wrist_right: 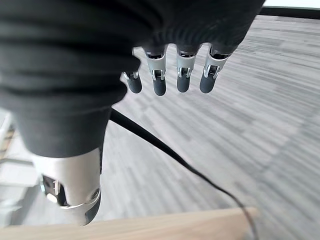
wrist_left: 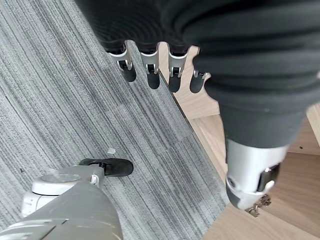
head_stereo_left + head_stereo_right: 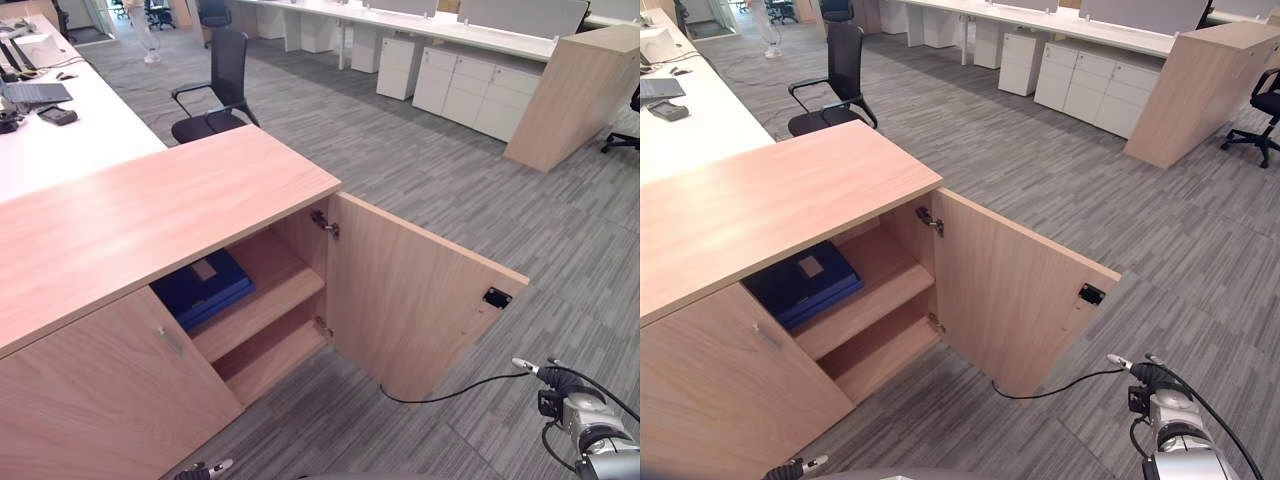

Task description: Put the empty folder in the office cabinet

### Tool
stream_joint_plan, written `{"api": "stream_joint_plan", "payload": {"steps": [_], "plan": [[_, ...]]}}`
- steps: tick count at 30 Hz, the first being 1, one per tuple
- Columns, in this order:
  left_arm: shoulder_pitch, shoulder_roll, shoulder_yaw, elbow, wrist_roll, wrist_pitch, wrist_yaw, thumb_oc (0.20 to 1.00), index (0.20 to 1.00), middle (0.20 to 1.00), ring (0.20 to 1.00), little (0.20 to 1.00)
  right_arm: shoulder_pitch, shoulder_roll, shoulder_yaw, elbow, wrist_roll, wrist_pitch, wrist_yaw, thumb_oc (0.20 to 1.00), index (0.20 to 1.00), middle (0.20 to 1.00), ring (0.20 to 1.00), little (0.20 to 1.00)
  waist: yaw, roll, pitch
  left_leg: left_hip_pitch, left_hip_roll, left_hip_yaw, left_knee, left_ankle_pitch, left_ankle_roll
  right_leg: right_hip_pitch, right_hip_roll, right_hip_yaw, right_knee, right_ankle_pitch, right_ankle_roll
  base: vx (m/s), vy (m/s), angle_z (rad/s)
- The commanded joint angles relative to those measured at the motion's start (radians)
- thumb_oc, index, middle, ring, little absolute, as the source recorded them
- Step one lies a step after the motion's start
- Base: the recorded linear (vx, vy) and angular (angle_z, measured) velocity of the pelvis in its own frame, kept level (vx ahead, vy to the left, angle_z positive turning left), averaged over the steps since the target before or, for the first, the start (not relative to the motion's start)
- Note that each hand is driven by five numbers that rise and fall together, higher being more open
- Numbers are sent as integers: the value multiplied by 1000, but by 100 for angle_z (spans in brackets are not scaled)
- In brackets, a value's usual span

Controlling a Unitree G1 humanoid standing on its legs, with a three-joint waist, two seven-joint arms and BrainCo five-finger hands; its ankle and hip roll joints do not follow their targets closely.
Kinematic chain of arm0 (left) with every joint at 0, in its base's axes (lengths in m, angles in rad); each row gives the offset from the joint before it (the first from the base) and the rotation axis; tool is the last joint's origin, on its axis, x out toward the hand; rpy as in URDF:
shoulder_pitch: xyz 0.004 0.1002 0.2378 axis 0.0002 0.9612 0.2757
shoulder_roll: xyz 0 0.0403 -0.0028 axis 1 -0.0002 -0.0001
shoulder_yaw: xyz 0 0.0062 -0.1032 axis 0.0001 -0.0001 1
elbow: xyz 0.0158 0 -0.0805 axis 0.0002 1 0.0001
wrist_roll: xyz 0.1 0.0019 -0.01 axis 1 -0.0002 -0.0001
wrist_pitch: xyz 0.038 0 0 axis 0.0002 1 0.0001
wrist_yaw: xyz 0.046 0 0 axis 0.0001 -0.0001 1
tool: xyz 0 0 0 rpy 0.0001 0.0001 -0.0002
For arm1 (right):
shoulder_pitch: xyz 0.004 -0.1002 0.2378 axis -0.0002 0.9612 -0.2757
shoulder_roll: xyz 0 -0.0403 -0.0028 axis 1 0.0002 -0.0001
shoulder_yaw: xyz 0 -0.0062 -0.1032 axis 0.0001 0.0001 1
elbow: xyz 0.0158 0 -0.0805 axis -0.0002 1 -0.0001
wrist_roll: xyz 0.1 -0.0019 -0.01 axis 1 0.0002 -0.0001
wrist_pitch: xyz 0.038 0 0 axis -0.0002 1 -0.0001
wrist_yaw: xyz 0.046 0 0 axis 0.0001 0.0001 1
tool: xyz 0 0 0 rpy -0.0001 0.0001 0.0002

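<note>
Setting: open-plan office. Grey striped carpet tile floor [image 3: 420, 170] throughout. Long white desks [image 3: 60, 125] at far left carry a keyboard [image 3: 38, 93] and mouse [image 3: 66, 76]. Black mesh office chair [image 3: 215, 85] beside them. Row of white drawer pedestals [image 3: 470, 90] under a long desk at far right. Near: low wood-laminate cabinet [image 3: 130, 215], right door [image 3: 410, 290] open, blue folder [image 3: 203, 285] on upper shelf

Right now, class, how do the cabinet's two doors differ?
The right-hand door is swung wide open, standing out over the carpet; the left-hand door is shut flush. The open door exposes two shelves, with a blue folder on the upper shelf; the shut door hides its side. Both are light wood.
</note>
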Motion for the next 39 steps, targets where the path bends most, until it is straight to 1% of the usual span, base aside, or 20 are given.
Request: {"api": "stream_joint_plan", "payload": {"steps": [1, 2, 3, 5, 10, 12, 16, 18, 24, 26, 29, 30, 34, 35, 36, 37, 38, 39], "plan": [[-8, -3, 41, 19, 28, -17, -1, 1000, 1000, 1000, 1000, 1000, -72, -84, 51, -66, -67, -45, -33, 1000, 1000, 1000, 1000, 1000, 23, -11, -9, 9, -4, 29, 2, -91, 0, -56, 24, -27, -10, 84, 13, 11, 4, -8], [-8, -3, 42, 19, 29, -17, -1, 1000, 1000, 1000, 1000, 1000, -72, -84, 51, -66, -68, -45, -34, 1000, 1000, 1000, 1000, 1000, 22, -11, -9, 9, -4, 29, 2, -91, 0, -56, 24, -27, -10, 84, 13, 0, 0, 0], [-2, -4, 46, 22, 29, -16, -1, 1000, 1000, 1000, 1000, 1000, -85, -86, 68, -116, -78, -48, -39, 1000, 1000, 1000, 1000, 1000, 24, -12, -9, 9, -3, 30, 2, -91, 0, -55, 23, -27, -13, 85, 13, 0, 0, 0], [2, -4, 48, 25, 30, -14, -1, 1000, 1000, 1000, 1000, 1000, -99, -85, 84, -150, -86, -50, -38, 1000, 1000, 1000, 1000, 1000, 27, -12, -8, 9, -3, 29, 2, -90, -1, -53, 23, -28, -17, 86, 13, 0, 0, 0], [9, -7, 46, 18, 26, -13, 0, 1000, 1000, 1000, 1000, 1000, -138, -83, 132, -199, -105, -54, -35, 1000, 1000, 1000, 1000, 1000, 35, -15, -8, 9, -2, 26, 2, -89, -2, -48, 23, -30, -24, 87, 12, 0, 0, 0], [13, -9, 41, 10, 17, -14, 1, 1000, 1000, 1000, 1000, 1000, -186, -76, 187, -238, -114, -64, -26, 1000, 1000, 1000, 1000, 1000, 45, -19, -7, 7, -1, 22, 2, -86, -4, -44, 23, -36, -31, 89, 9, -9, -16, 5], [18, -13, 38, 6, 11, -15, 3, 1000, 1000, 1000, 1000, 1000, -217, -63, 225, -268, -113, -71, -19, 1000, 1000, 1000, 1000, 1000, 51, -23, -8, 7, 0, 17, 2, -83, -6, -39, 25, -42, -36, 89, 8, -2, -6, 3], [23, -17, 41, 11, 9, -14, 2, 1000, 1000, 1000, 1000, 1000, -234, -48, 255, -319, -105, -81, -8, 1000, 1000, 1000, 1000, 1000, 58, -26, -8, 6, 1, 14, 2, -82, -7, -36, 25, -46, -40, 90, 6, -5, -9, -2], [39, -19, 62, 23, 15, -13, 1, 1000, 1000, 1000, 1000, 1000, -222, -24, 312, -450, -79, -103, 43, 1000, 1000, 1000, 1000, 1000, 69, -29, -9, 7, 4, 11, 2, -77, -10, -31, 26, -56, -44, 90, 5, -4, -4, -1], [42, -12, 88, 46, 27, -11, -3, 1000, 1000, 1000, 1000, 1000, -187, -7, 365, -591, -51, -112, 101, 1000, 1000, 1000, 1000, 1000, 73, -35, -9, 8, 6, 11, 2, -76, -12, -29, 25, -62, -45, 91, 5, -8, -13, -2], [36, -13, 112, 67, 43, -6, 4, 1000, 1000, 1000, 1000, 1000, -151, 11, 421, -711, -16, -119, 153, 1000, 1000, 1000, 1000, 1000, 74, -40, -10, 9, 8, 15, 2, -76, -14, -28, 24, -64, -47, 93, 5, -1, -13, -5], [34, -18, 125, 68, 50, -5, 9, 1000, 1000, 1000, 1000, 1000, -114, 40, 456, -794, 49, -118, 201, 1000, 1000, 1000, 1000, 1000, 76, -40, -10, 8, 10, 17, 2, -76, -15, -30, 23, -68, -47, 94, 6, -7, -15, -10], [34, -18, 125, 68, 50, -5, 9, 1000, 1000, 1000, 1000, 1000, -114, 40, 456, -794, 49, -118, 201, 1000, 1000, 1000, 1000, 1000, 76, -40, -10, 8, 10, 17, 2, -76, -15, -30, 23, -68, -47, 94, 6, -3, -2, -10], [32, -24, 127, 64, 51, -4, 15, 1000, 1000, 1000, 1000, 1000, -48, 108, 461, -845, 250, -99, 275, 1000, 1000, 1000, 1000, 1000, 77, -39, -7, 8, 11, 18, 2, -75, -16, -29, 22, -72, -47, 95, 5, 0, 0, 0], [41, -42, 119, 55, 54, 2, -5, 1000, 1000, 1000, 1000, 1000, 34, 189, 484, -869, 398, -67, 317, 1000, 1000, 1000, 1000, 1000, 79, -37, -12, 1, 11, 20, 2, -71, -16, -33, 21, -78, -51, 99, 5, 0, 0, 0], [43, -46, 117, 51, 54, 2, -6, 1000, 1000, 1000, 1000, 1000, 61, 211, 491, -879, 437, -56, 325, 1000, 1000, 1000, 1000, 1000, 80, -37, -13, -1, 11, 20, 2, -71, -17, -34, 21, -80, -53, 100, 6, -15, 44, -4], [52, -61, 115, 43, 53, 6, -11, 1000, 1000, 1000, 1000, 1000, 136, 214, 511, -921, 486, -27, 358, 1000, 1000, 1000, 1000, 1000, 78, -36, -16, -6, 13, 21, 2, -69, -19, -37, 21, -87, -55, 100, 7, -5, 36, -3], [55, -62, 114, 43, 57, 7, -14, 1000, 1000, 1000, 1000, 1000, 152, 209, 510, -928, 489, -22, 364, 1000, 1000, 1000, 1000, 1000, 77, -37, -17, -6, 12, 22, 2, -69, -19, -36, 21, -88, -56, 100, 8, -5, 43, 2]]}}
